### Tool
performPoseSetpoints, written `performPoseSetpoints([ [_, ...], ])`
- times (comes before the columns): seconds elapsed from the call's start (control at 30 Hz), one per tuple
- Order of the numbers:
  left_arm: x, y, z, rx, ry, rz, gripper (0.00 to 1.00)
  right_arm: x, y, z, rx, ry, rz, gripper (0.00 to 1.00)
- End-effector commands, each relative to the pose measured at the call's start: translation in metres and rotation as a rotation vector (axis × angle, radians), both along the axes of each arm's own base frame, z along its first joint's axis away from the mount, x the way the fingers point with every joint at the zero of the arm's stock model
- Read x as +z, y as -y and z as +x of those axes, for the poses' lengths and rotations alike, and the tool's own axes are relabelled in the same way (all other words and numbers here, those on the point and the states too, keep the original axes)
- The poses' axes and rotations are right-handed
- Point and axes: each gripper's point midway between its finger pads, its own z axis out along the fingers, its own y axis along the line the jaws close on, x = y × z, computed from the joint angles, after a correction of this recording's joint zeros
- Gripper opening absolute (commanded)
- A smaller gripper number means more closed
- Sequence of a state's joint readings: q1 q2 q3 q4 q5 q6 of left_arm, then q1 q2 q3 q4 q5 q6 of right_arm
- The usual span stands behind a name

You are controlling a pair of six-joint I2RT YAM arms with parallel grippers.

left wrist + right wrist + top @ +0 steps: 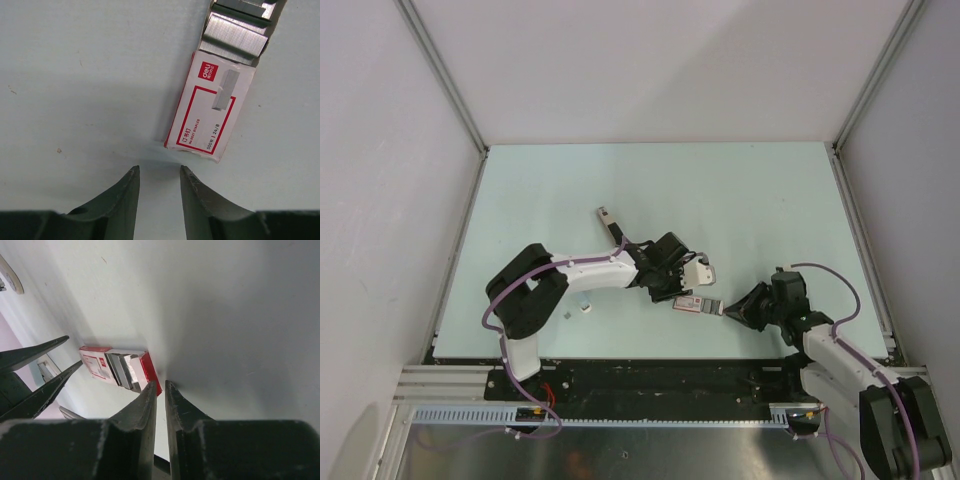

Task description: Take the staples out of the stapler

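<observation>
A white blocky housing is part of my left gripper (676,294). In the left wrist view the left gripper (160,170) is open and empty, low over the table, just short of a flat red-and-white staple box (210,115). The box's open end shows grey staple blocks (235,42). My right gripper (725,311) is at the box's open end. In the right wrist view its jaws (160,385) are nearly together with nothing between them, the tip at the box's red flap (150,372).
A small grey-and-dark strip-like piece (610,222) lies farther back on the table. A tiny grey bit (567,316) and a small white bit (585,308) lie by the left arm's base. White walls enclose the pale table (770,200).
</observation>
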State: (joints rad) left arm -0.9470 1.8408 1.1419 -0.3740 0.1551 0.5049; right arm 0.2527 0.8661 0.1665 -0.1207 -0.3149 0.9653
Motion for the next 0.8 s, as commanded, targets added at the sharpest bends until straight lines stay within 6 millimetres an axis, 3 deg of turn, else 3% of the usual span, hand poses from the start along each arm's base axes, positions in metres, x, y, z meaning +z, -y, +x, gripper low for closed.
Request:
performPoseSetpoints([
  [0.0, 0.008, 0.013, 0.005, -0.008, 0.032, -0.028, 0.42, -0.003, 0.001, 0.004, -0.002, 0.007, -0.006, 0.16],
  [0.33, 0.01, 0.019, 0.002, -0.021, 0.031, -0.035, 0.42, 0.0, -0.004, 0.01, 0.013, 0.027, -0.008, 0.12],
  [0.77, 0.011, 0.021, 0.0, -0.029, 0.036, -0.034, 0.42, 0.006, -0.027, 0.019, 0.062, 0.056, -0.004, 0.12],
])
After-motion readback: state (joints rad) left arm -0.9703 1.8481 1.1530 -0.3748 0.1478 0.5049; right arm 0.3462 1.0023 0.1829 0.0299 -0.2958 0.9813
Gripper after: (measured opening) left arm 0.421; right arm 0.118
